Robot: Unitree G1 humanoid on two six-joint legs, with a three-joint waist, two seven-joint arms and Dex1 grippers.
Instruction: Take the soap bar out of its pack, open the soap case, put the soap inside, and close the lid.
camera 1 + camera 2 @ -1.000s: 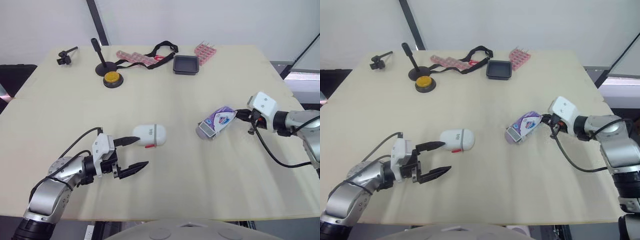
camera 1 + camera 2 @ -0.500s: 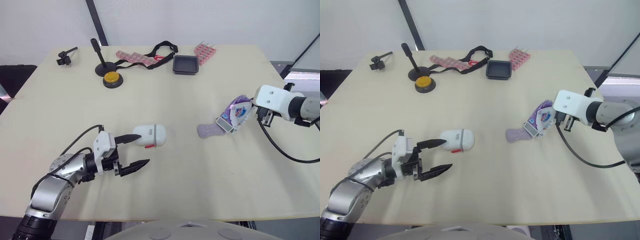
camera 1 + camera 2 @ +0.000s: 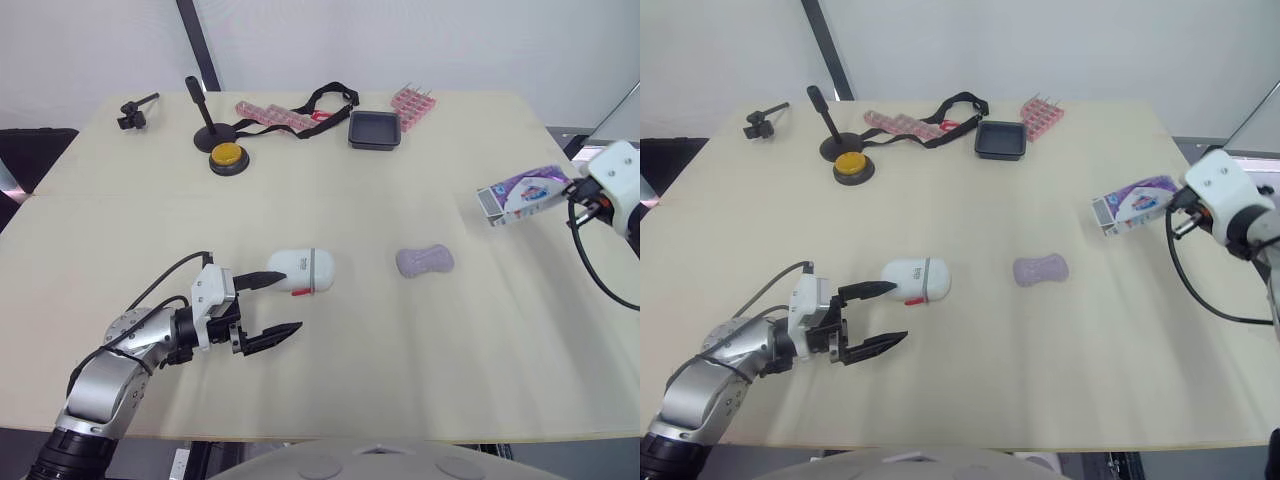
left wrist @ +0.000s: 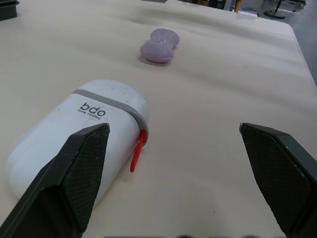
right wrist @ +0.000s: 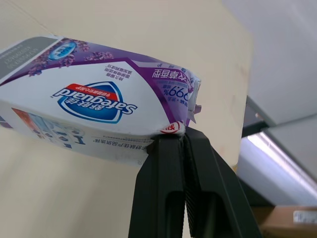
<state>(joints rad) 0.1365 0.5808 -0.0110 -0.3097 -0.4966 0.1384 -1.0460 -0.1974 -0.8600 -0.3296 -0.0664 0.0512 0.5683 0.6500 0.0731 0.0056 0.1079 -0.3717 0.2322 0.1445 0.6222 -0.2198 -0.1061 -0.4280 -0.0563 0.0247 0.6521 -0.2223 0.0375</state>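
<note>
while the right gripper (image 3: 578,190) pinches the pack (image 3: 522,194) at the table's (image 3: 420,400) right edge, the left gripper (image 3: 290,300), fingers apart near the front edge, could shove the shut soap case (image 3: 301,270) toward the soap bar (image 3: 424,262) mid-table.

Soap bar (image 3: 424,262): plain lilac. Soap case (image 3: 301,270): white, grey band, red latch. Pack (image 3: 523,194): purple and white, blue-and-red logo, grey end panel. Tray (image 3: 374,130): black. Button (image 3: 228,156): yellow, black base. Worktop (image 3: 450,400): pale beige
</note>
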